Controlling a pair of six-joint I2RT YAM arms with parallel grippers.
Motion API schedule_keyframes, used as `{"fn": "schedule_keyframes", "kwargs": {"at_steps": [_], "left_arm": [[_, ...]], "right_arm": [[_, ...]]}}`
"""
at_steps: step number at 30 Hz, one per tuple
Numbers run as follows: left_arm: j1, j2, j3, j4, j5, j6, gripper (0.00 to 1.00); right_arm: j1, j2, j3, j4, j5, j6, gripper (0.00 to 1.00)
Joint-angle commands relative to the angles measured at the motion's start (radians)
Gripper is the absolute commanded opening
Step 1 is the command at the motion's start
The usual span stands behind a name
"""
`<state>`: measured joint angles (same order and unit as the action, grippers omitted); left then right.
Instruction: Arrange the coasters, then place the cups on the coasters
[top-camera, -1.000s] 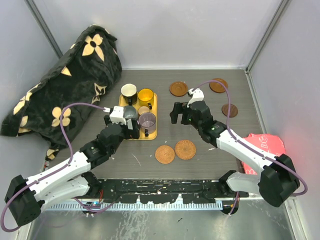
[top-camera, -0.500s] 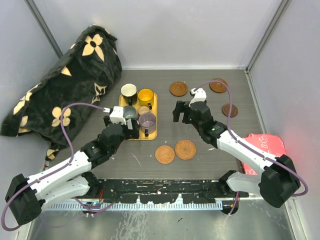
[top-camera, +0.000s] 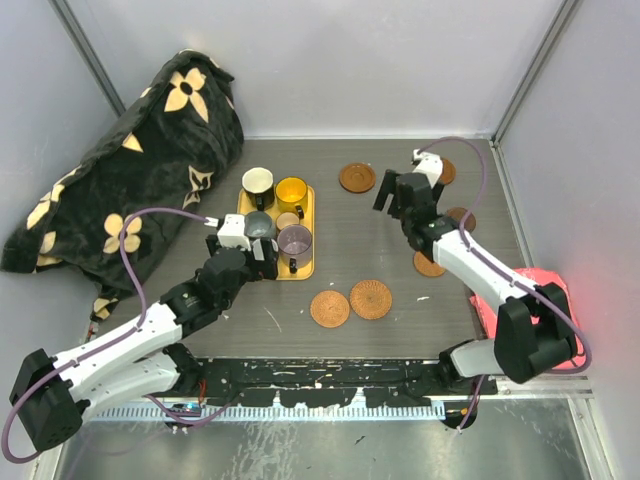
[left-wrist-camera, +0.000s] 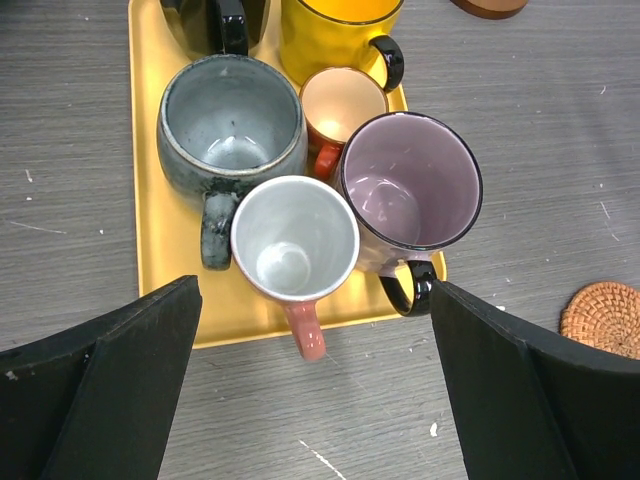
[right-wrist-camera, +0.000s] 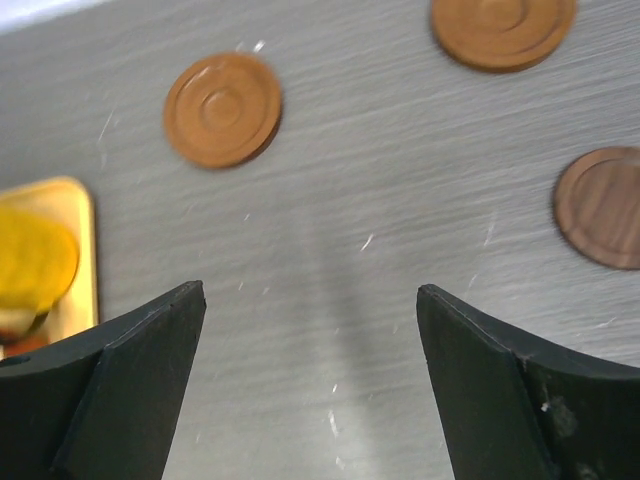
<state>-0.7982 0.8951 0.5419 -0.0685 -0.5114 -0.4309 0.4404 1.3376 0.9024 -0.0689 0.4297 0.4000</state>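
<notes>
Top external view: six cups crowd a yellow tray left of centre. The left end effector is poised at the tray's near edge, fingers spread wide and holding nothing. The right end effector, likewise spread and empty, hangs over bare table near the far right corner. Of six coasters, two lie just beside each other near the front edge and four are scattered toward the right wall. A dark flowered blanket fills the left side.
</notes>
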Motion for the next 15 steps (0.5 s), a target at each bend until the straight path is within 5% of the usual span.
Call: {"fn": "schedule_keyframes", "kwargs": {"at_steps": [1,8,15], "left_arm": [[-0.001,-0.031,0.029,0.016,-0.026,-0.025,0.98],[0.000,-0.023,0.035,0.016,-0.008,-0.030,0.98],[0.000,-0.009,0.044,0.014,0.008,-0.038,0.98]], "right_arm": [[-0.093,0.069,0.125,0.026,-0.010,0.032,0.90],[-0.265,0.309,0.362,-0.027,-0.162,0.073,0.73],[-0.336,0.570,0.618,-0.103,-0.144,0.043,0.51]]}}
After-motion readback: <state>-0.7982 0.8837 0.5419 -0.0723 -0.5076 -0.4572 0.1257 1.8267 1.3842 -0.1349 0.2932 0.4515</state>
